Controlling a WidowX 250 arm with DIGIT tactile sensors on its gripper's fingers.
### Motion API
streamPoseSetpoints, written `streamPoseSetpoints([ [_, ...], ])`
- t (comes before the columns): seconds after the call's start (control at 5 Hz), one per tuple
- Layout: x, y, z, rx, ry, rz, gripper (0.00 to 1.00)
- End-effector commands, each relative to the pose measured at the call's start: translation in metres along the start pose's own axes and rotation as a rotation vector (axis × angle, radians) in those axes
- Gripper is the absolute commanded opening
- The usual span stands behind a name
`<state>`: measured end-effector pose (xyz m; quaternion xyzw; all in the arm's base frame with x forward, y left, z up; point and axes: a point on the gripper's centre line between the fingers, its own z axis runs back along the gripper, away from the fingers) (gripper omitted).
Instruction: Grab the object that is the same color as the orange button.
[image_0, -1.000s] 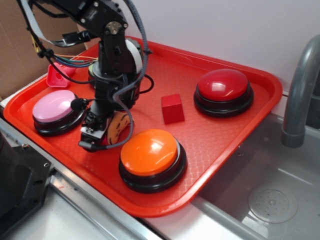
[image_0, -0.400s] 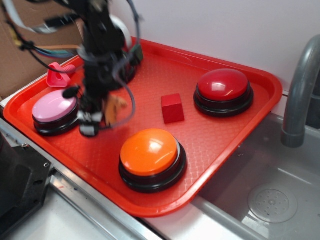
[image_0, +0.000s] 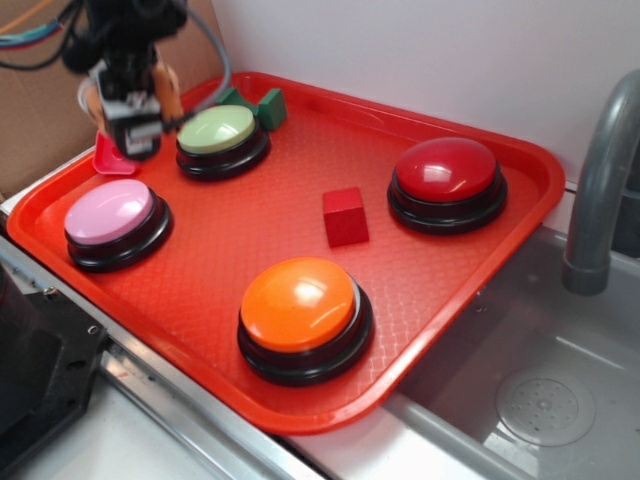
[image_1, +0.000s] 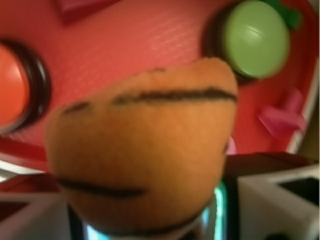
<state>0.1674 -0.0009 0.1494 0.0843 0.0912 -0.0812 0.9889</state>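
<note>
The object, a small orange plush tiger with black stripes (image_1: 145, 150), fills the wrist view, held right in front of the camera. In the exterior view my gripper (image_0: 131, 118) is shut on it, lifted high above the tray's far left corner; only orange edges of the tiger (image_0: 167, 84) show beside the fingers. The orange button (image_0: 297, 303) sits at the near middle of the red tray (image_0: 440, 270), well away from the gripper. In the wrist view the orange button (image_1: 11, 90) shows at the left edge.
On the tray stand a pink button (image_0: 108, 212), a green button (image_0: 217, 130) and a red button (image_0: 446, 170), plus a red cube (image_0: 345, 215), green blocks (image_0: 262, 105) and a pink piece (image_0: 108, 155). A grey faucet (image_0: 600, 180) and sink lie to the right.
The gripper has risen from tray level between the pink and orange buttons and moved up and back left, carrying the tiger. The green button and green blocks are now uncovered.
</note>
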Motion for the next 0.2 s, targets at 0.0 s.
streamPoseSetpoints([
  [0.0, 0.0096, -0.0201, 0.0397, -0.133, 0.048, 0.387, 0.0],
])
